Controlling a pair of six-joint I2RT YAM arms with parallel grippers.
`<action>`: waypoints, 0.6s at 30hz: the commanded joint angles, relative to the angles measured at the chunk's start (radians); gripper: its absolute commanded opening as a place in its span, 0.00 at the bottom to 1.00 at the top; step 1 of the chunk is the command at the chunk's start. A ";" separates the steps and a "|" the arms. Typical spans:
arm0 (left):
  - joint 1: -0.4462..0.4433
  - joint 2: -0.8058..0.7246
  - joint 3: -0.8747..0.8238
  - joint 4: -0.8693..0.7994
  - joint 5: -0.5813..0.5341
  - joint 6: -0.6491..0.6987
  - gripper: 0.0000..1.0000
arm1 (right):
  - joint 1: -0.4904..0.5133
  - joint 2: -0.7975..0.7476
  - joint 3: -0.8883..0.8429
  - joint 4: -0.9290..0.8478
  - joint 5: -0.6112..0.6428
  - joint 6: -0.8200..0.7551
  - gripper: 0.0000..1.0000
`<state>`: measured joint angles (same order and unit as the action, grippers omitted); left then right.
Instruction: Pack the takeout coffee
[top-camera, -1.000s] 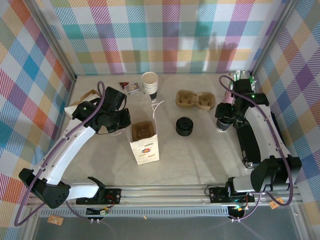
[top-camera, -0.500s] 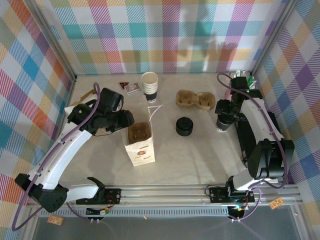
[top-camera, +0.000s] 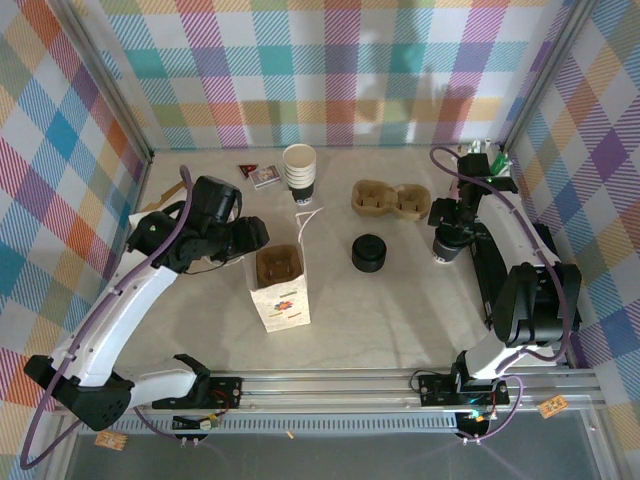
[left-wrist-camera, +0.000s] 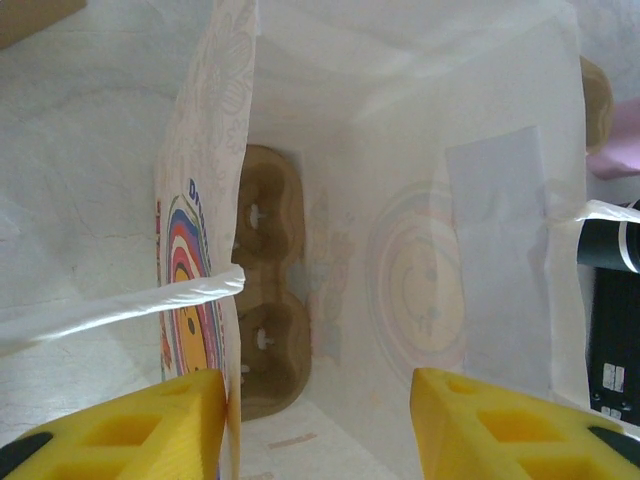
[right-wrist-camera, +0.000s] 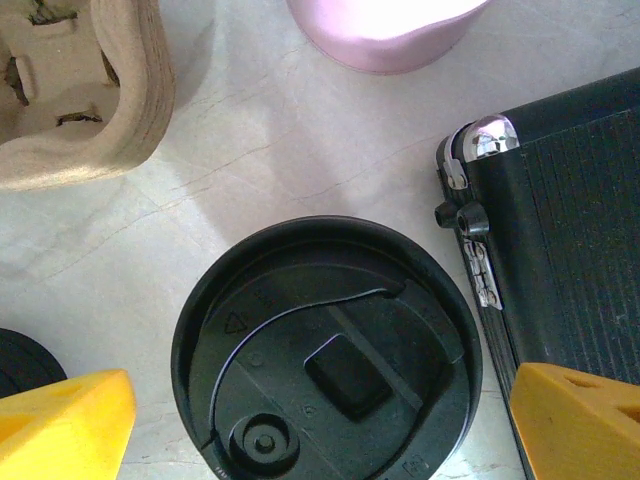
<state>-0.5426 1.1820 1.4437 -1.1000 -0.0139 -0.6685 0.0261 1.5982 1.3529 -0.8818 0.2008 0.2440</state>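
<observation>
Bag print (left-wrist-camera: 196, 300): a rainbow on the outer wall, with blue letters at its 12 o'clock; the first looks like "D", the rest is lost in the fold.
Bag front (top-camera: 284, 303): a small coloured emblem, too small to read.
Lid (right-wrist-camera: 330, 370): an embossed triangle at 10 o'clock; the tiny raised marks near the rim are illegible.
Case (right-wrist-camera: 575, 220): the narrow sticker on its edge is unreadable.
</observation>
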 joint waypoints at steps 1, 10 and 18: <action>-0.005 -0.028 0.018 -0.014 -0.021 0.007 0.52 | -0.005 0.008 0.016 0.004 0.008 -0.021 0.96; -0.007 -0.027 0.019 0.026 -0.018 0.023 0.52 | -0.005 0.027 0.001 0.027 0.000 -0.049 0.91; -0.006 -0.012 0.040 0.006 -0.012 0.044 0.53 | -0.005 0.037 -0.024 0.031 -0.001 -0.054 0.89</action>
<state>-0.5426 1.1702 1.4513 -1.0931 -0.0204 -0.6491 0.0261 1.6268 1.3449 -0.8566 0.2005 0.2043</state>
